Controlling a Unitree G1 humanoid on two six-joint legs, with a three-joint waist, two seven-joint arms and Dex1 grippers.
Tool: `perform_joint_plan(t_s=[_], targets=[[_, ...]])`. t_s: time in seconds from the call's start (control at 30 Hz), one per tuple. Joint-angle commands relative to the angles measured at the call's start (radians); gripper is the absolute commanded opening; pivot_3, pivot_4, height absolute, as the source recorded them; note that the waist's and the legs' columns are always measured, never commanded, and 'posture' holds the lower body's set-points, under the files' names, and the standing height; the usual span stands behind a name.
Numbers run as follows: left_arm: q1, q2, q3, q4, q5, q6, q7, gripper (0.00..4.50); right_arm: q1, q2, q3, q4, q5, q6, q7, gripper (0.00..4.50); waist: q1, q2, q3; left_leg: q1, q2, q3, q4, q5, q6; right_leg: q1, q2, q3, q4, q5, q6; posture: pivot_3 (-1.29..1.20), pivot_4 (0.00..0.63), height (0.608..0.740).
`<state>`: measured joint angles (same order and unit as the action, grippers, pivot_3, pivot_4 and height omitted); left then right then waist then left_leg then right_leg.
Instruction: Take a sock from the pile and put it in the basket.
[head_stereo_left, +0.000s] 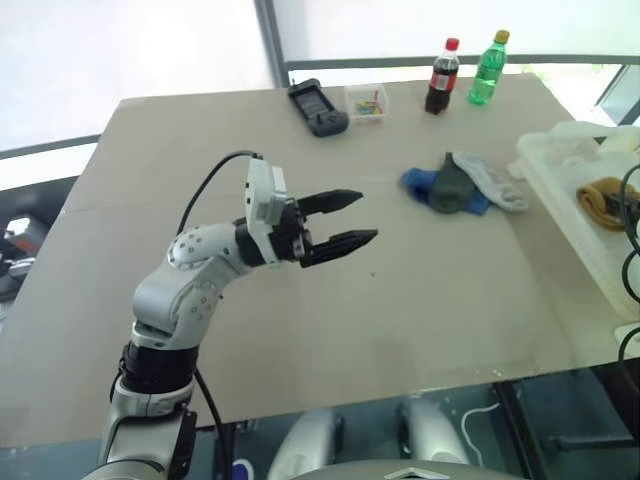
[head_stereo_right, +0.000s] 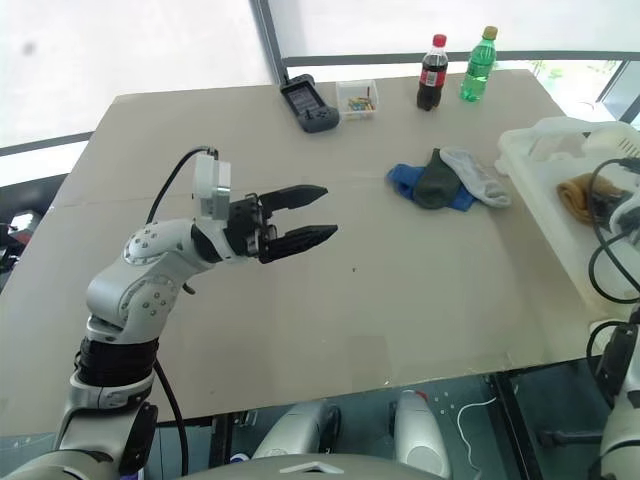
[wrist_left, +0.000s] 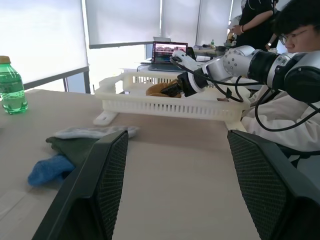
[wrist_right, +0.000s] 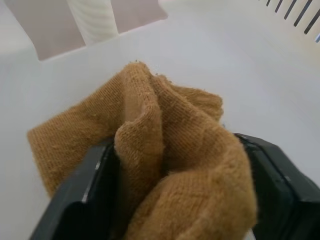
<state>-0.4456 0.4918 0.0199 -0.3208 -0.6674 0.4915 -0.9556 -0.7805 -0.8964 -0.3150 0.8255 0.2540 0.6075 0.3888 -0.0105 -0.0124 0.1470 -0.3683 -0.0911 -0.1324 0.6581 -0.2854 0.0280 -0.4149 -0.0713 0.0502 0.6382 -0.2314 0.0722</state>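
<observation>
Tan table (head_stereo_left: 330, 300): right pincer (wrist_right: 175, 165) in basket (wrist_left: 165, 102), jaws apart, mustard sock (wrist_right: 165, 150) between; left pincer (head_stereo_left: 345, 222) open, empty, nearer pile (head_stereo_left: 462, 183).

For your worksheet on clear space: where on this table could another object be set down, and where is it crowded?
Free: the wide bare stretch of table between the left gripper and the basket. Crowded: the far edge with the bottles, the small box, and the pile.

An office or lab workspace: a beige table (head_stereo_left: 300, 300) stands beside large windows with white roller blinds (wrist_left: 40, 35) at the upper left, an open laptop (wrist_left: 167, 52) glows in the background, and people (wrist_left: 295, 60) appear at upper right.
</observation>
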Motion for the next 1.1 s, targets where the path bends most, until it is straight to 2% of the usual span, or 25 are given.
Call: perform_joint_plan(t_s=[0.03,0.13,0.27,0.43,0.57,0.63,0.83,0.97,1.03,1.1], targets=[[0.000,-0.009,0.000,-0.018,0.004,-0.017,0.019,3.38,0.051,-0.051,-0.007,-0.092,-0.030,0.011,-0.004,3.30,0.002,0.000,0.000,-0.001,0.000,-0.001,0.000,0.000,0.000,0.000,0.000,-0.001,0.000,0.000,0.000,0.00,0.150,0.740],[-0.002,-0.015,-0.003,-0.009,0.017,-0.025,0.028,3.38,0.123,-0.062,-0.061,-0.211,-0.006,0.040,-0.009,3.30,0.001,0.000,0.000,-0.001,0.000,-0.001,0.000,0.000,0.000,0.000,0.000,-0.001,-0.001,0.000,0.000,0.00,0.150,0.740],[-0.003,-0.023,0.003,0.006,0.019,-0.030,0.032,3.38,0.281,-0.039,-0.173,-0.469,0.077,0.108,0.027,3.30,0.003,0.000,0.000,-0.002,0.000,-0.002,0.000,0.000,0.000,-0.001,0.000,-0.001,0.000,0.000,0.000,0.00,0.150,0.740],[-0.016,-0.029,-0.004,0.017,0.015,-0.026,0.032,3.38,0.357,-0.022,-0.197,-0.530,0.091,0.134,0.022,3.30,-0.002,0.000,0.000,0.000,0.000,0.000,0.001,0.000,0.000,0.000,0.000,0.000,0.001,0.000,0.000,0.00,0.150,0.740],[-0.021,-0.023,-0.003,0.021,0.007,-0.015,0.024,3.38,0.342,-0.019,-0.222,-0.510,0.074,0.089,-0.029,4.44,-0.002,0.000,0.000,0.001,0.000,0.001,0.001,0.000,0.000,0.000,0.000,0.001,0.003,0.000,0.000,0.00,0.150,0.740],[-0.020,-0.019,0.002,0.019,0.006,-0.013,0.026,3.38,0.355,-0.023,-0.252,-0.554,0.078,0.075,-0.047,4.44,-0.001,0.000,0.000,0.001,0.000,0.001,0.001,0.000,0.000,0.000,0.000,0.001,0.003,0.000,0.000,0.00,0.150,0.740],[0.012,-0.005,0.022,-0.010,-0.003,0.004,0.050,3.38,0.532,-0.047,-0.318,-0.866,0.097,0.112,0.017,4.44,0.005,0.000,0.000,0.000,0.000,-0.001,0.000,0.000,0.000,0.000,0.000,0.000,0.001,0.000,0.000,0.00,0.150,0.740],[0.048,0.012,0.032,-0.031,0.039,-0.018,0.087,3.38,0.635,-0.041,-0.292,-1.129,0.177,0.071,0.162,4.44,-0.001,0.001,0.000,0.000,0.001,0.000,0.001,0.000,0.000,0.000,0.000,0.001,0.002,0.000,0.000,0.00,0.150,0.740],[0.076,0.021,0.039,-0.041,0.057,-0.035,0.101,3.38,0.666,0.017,-0.255,-1.282,0.285,0.068,0.228,4.44,-0.004,0.001,0.000,0.002,0.002,0.000,0.001,0.000,0.000,0.000,0.000,0.002,0.002,0.000,0.000,0.00,0.150,0.740],[0.107,0.027,0.054,-0.044,0.064,-0.057,0.105,3.38,0.699,0.066,-0.186,-1.374,0.300,0.009,0.263,4.44,-0.003,-0.001,0.001,0.004,0.005,0.000,0.000,-0.001,0.000,0.002,0.001,0.001,0.002,0.000,0.000,0.00,0.150,0.740]])
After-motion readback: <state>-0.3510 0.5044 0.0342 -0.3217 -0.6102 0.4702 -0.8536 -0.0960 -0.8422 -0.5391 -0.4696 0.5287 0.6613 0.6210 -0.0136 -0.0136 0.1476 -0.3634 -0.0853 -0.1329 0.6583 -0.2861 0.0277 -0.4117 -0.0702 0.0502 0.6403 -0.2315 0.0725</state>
